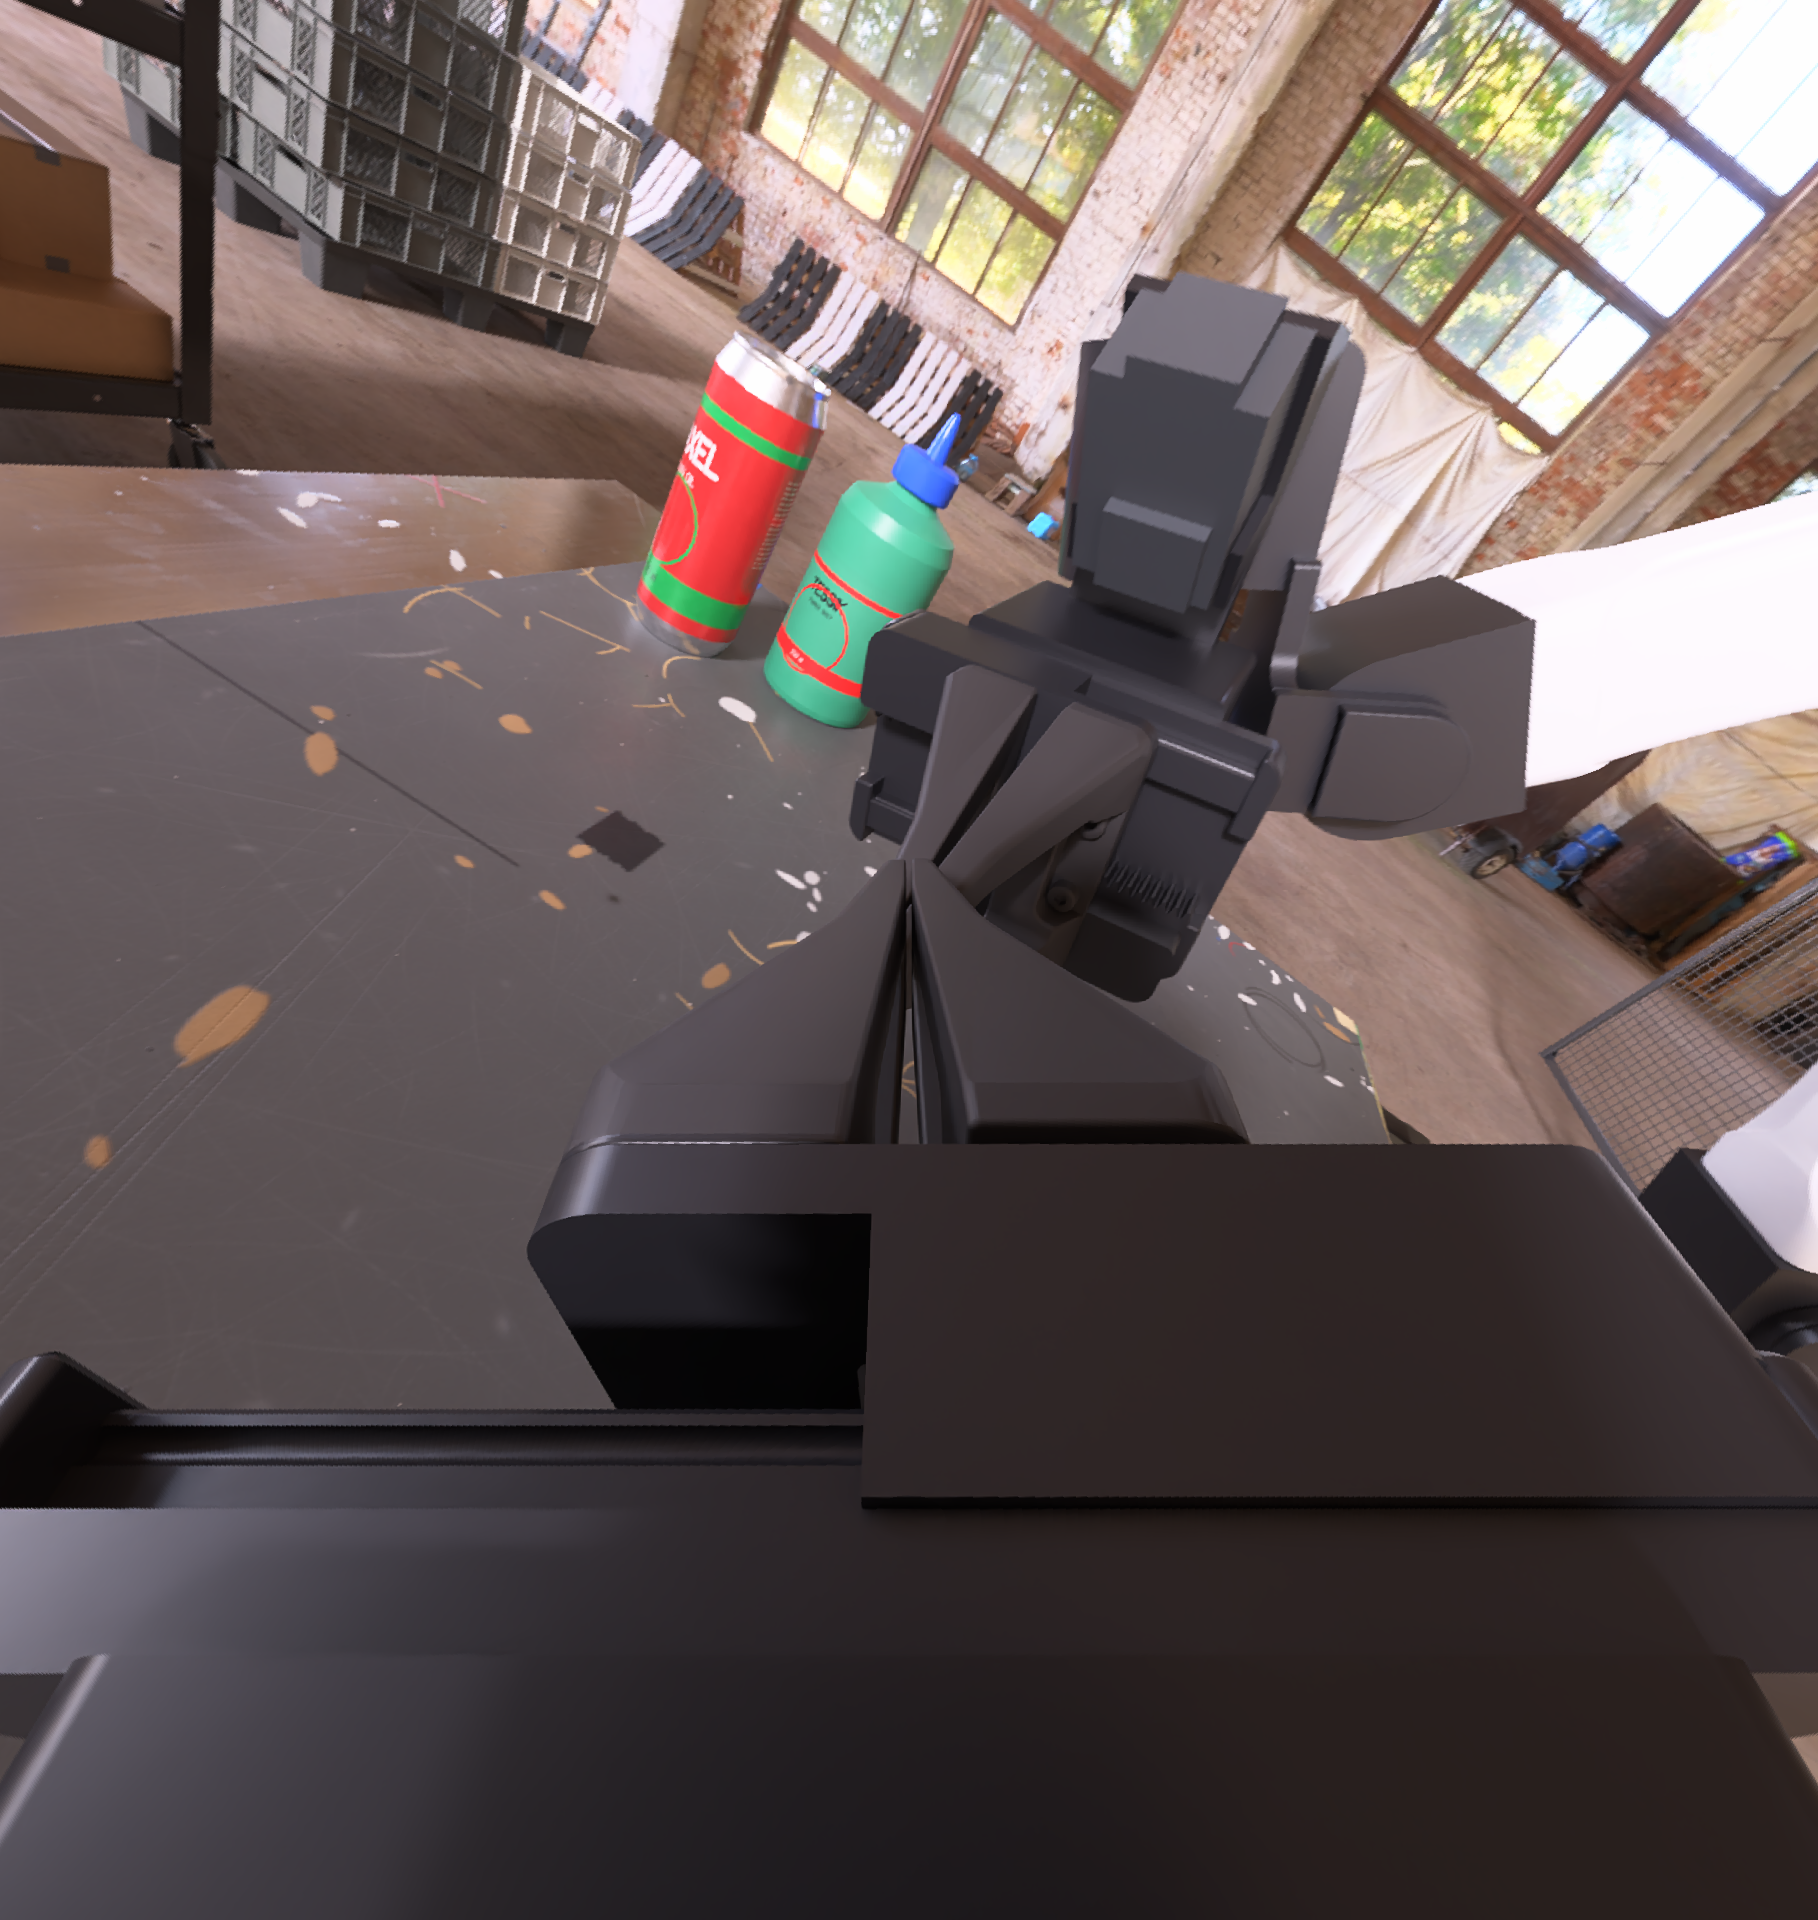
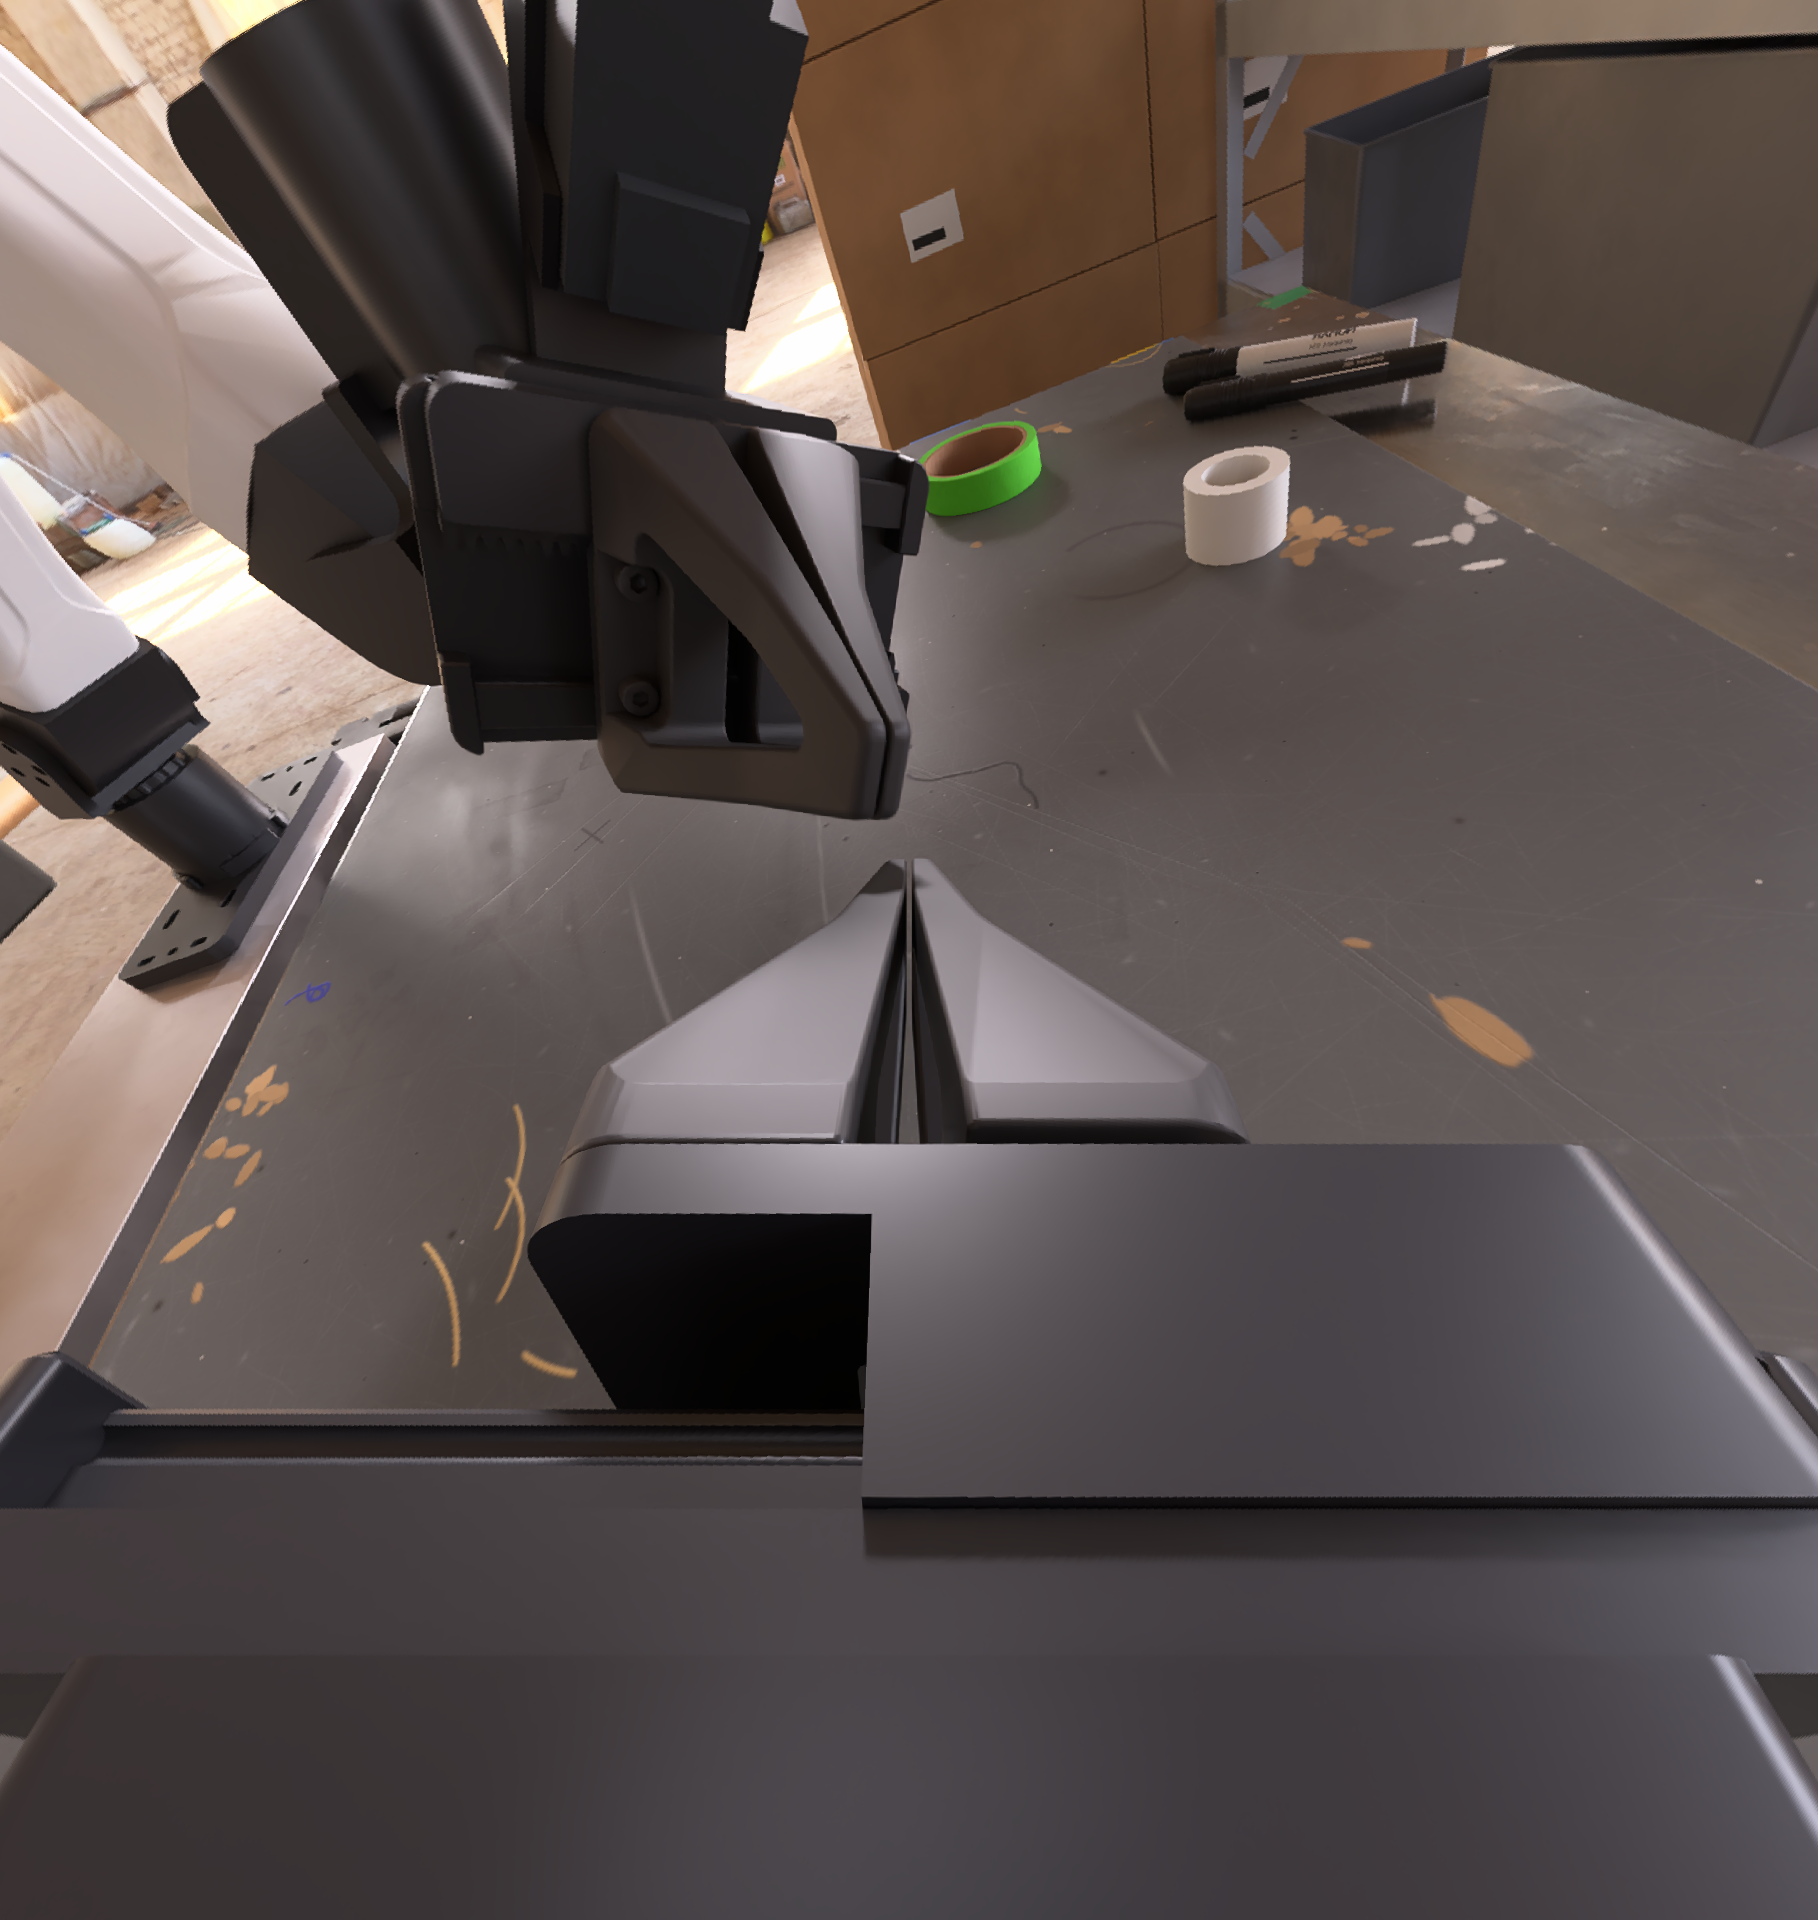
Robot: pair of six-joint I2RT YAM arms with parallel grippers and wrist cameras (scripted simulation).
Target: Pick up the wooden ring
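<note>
Both grippers, L (image 1: 907, 883) & R (image 2: 907, 878), closed on nothing above table (image 2: 1404, 831), no wooden ring visible

The right gripper (image 1: 920, 862) hides the right flank of a green bottle (image 1: 863, 603) on the table (image 1: 261, 831). In the right wrist view, the left gripper (image 2: 889, 769) just meets the left edge of a green tape roll (image 2: 988, 468); two black markers (image 2: 1310, 374) lie too far off for detail.

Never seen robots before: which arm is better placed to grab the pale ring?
Probably right: the right end effector points toward the pale ring beside the green tape roll. The left end effector faces a can and bottle.
</note>
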